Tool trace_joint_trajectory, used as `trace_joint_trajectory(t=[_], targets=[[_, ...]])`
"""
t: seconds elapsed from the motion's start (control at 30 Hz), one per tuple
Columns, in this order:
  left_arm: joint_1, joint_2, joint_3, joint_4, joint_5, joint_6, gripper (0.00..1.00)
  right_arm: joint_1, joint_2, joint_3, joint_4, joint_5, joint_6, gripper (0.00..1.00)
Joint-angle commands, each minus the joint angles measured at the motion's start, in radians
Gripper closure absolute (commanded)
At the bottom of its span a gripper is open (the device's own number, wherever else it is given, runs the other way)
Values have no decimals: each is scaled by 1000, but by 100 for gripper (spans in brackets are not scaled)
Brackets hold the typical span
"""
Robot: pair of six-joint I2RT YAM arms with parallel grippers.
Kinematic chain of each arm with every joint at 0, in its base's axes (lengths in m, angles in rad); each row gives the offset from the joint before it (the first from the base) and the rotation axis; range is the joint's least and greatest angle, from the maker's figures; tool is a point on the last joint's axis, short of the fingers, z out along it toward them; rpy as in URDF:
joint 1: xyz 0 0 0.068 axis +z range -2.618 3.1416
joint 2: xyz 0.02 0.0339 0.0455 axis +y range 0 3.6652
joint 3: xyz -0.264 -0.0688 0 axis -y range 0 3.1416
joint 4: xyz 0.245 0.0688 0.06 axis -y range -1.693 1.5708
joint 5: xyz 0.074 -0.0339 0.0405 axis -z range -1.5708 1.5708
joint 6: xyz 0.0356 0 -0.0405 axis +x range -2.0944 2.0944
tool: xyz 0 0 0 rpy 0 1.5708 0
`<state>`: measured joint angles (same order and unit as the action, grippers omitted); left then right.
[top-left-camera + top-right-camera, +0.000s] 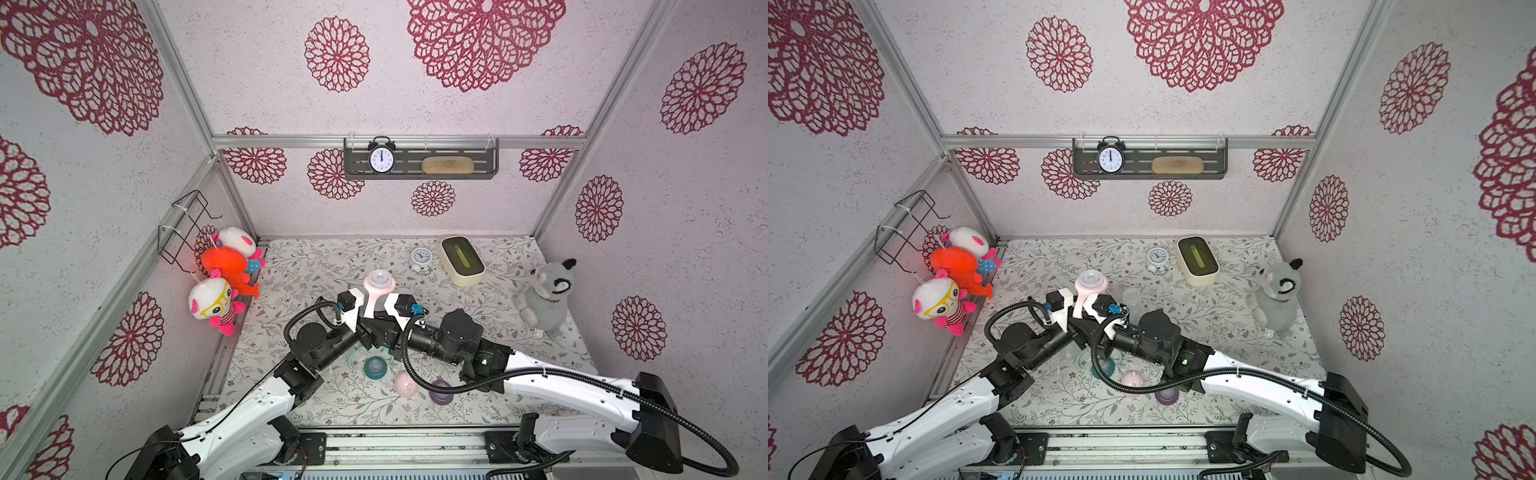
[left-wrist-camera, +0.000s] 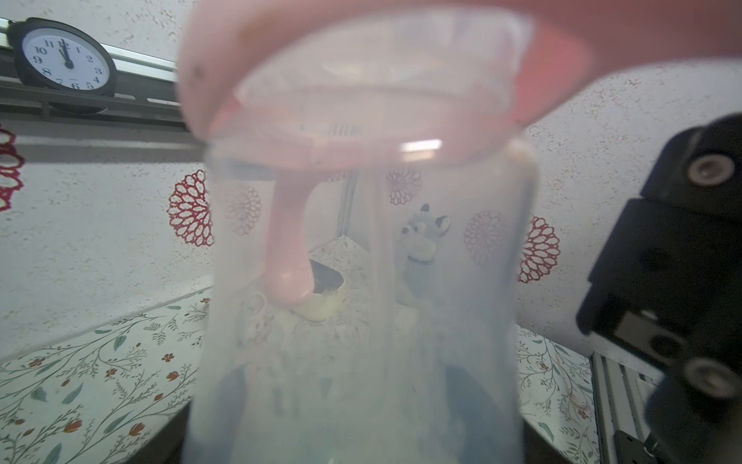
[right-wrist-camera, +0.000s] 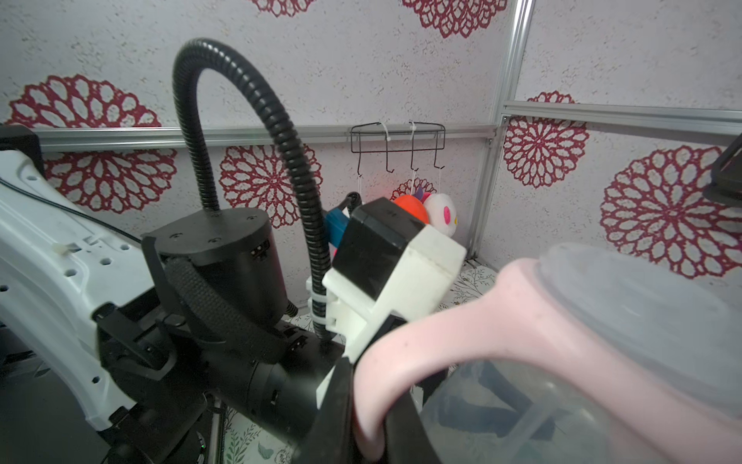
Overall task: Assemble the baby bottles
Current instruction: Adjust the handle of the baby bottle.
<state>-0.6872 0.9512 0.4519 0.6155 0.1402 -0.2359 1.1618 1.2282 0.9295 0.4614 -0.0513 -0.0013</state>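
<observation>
A pink baby bottle hangs above the middle of the table between both arms. It has a clear body with a pink two-handled ring around its neck. My left gripper is shut on the clear body, and its fingers show dark through the plastic. My right gripper is shut on one pink handle. On the table in front lie a teal nipple collar, a pink dome cap and a purple collar. Another clear bottle stands behind the right wrist.
A small white alarm clock and a cream box stand at the back. A grey plush sits at the right, and plush toys hang on the left wall. A shelf with a black clock is on the back wall.
</observation>
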Motion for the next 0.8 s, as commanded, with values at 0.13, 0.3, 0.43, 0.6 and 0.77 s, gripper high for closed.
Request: trace_joint_trajectory(t=[0.13,0.3,0.43,0.6,0.77], targets=[[34,-68,55,136,-70,-51,100,38,-4,-60,-44,34,5,100],[38,-66,60,135,-61,-49,100,38,-8,-73,-30,51,13,97],[38,-57,65,137,-51,-42,100,38,-6,-68,-38,50,18,91],[38,-49,63,136,-38,-32,100,38,-5,-57,-55,48,18,82],[38,-46,65,137,-42,-25,100,38,-4,-50,-73,39,23,63]])
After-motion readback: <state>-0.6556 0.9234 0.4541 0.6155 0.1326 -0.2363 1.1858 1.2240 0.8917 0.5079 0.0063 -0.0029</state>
